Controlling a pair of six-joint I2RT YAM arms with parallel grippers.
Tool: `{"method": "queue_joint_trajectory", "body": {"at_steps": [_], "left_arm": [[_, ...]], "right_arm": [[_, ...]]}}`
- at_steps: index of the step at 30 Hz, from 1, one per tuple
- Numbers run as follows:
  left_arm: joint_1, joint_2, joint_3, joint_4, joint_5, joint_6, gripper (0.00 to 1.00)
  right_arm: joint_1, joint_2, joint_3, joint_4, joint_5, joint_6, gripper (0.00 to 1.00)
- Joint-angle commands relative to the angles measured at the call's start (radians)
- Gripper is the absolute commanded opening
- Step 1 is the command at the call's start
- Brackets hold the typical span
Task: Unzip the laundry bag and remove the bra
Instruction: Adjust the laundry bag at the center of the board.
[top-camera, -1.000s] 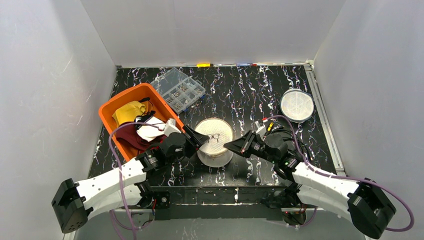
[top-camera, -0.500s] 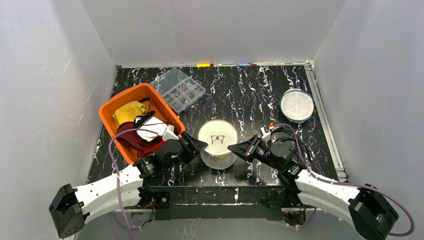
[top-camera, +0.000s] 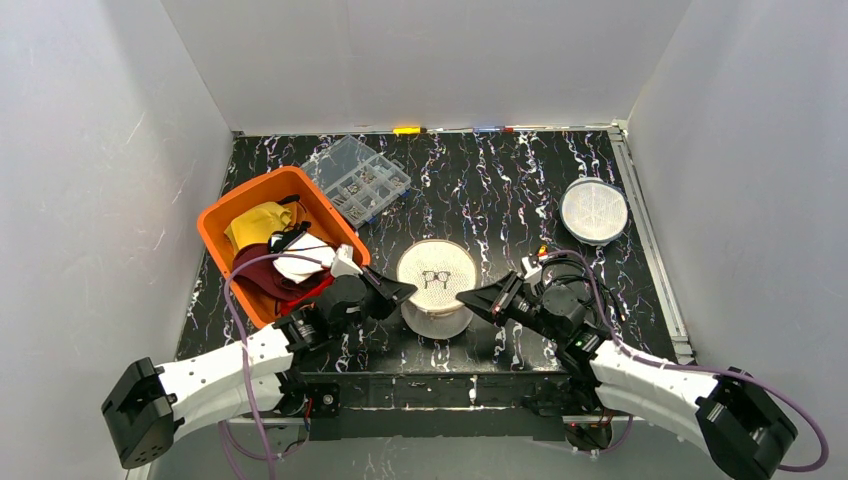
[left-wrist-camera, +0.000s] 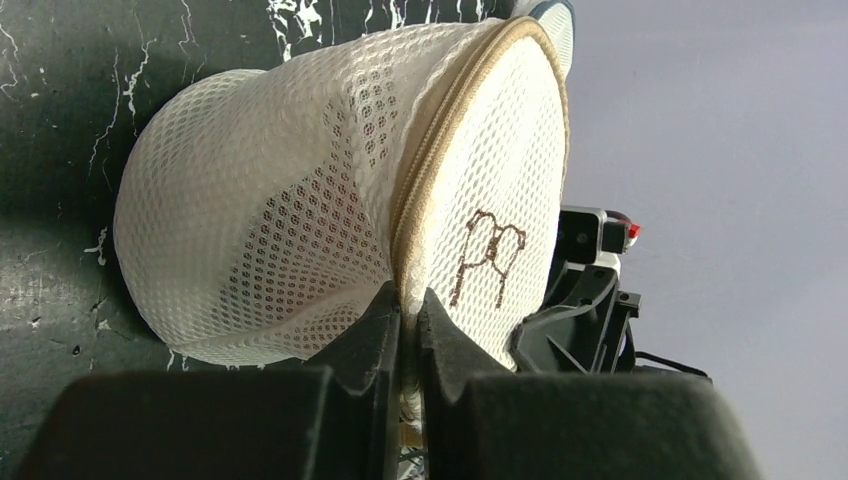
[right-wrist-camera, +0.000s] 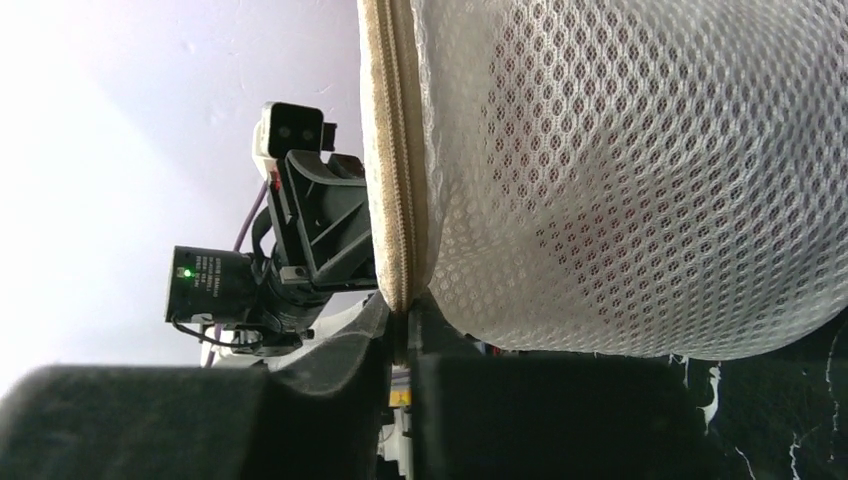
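A round white mesh laundry bag (top-camera: 436, 285) with a beige zipper band sits on the black white-veined tabletop (top-camera: 500, 190), near the front edge and between the two arms. From above I can see a small brown emblem (top-camera: 436, 277) stitched on its flat top face.

The left gripper (top-camera: 400, 292) comes at the bag from its left side. In the left wrist view its fingers (left-wrist-camera: 385, 320) are pressed together on the beige zipper band (left-wrist-camera: 440, 150) at the bag's rim, pinching the fabric. The right gripper (top-camera: 478, 298) meets the bag from the opposite side, and its own camera shows its jaws slightly open around the same beige band (right-wrist-camera: 395, 150). Along the stretches I can see, the zipper looks done up. What lies inside the mesh (right-wrist-camera: 640, 170) I cannot make out.

To the left of the bag stands an orange plastic bin (top-camera: 215, 215) holding yellow, maroon and white garments. Just behind the bin is a clear plastic compartment box (top-camera: 358, 178). Well off to the right rear lies a round white mesh disc (top-camera: 594, 210).
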Motion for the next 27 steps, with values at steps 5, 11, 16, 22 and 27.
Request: {"method": "queue_joint_trajectory", "body": {"at_steps": [5,11,16,22,27], "left_arm": [[-0.004,-0.047,0.169,-0.299,-0.062,0.031,0.00],[-0.004,0.031,0.470,-0.741,-0.143,0.029,0.00],[-0.004,0.175,0.730,-1.076,-0.215,-0.134,0.00],[-0.004,0.341,0.954,-1.277,-0.206,-0.226,0.00],[-0.004,0.389,1.006,-1.255,-0.179,-0.246,0.00]], "right_arm": [[0.003,-0.164,0.280,-0.615,-0.011,-0.480,0.92],[0.002,-0.191,0.546,-1.070,0.169,-0.737,0.99],[0.003,-0.326,0.481,-0.927,0.307,-0.674,0.99],[0.003,-0.264,0.405,-0.566,-0.092,-0.703,0.99],[0.016,-0.170,0.399,-0.413,-0.224,-0.662,0.98]]}}
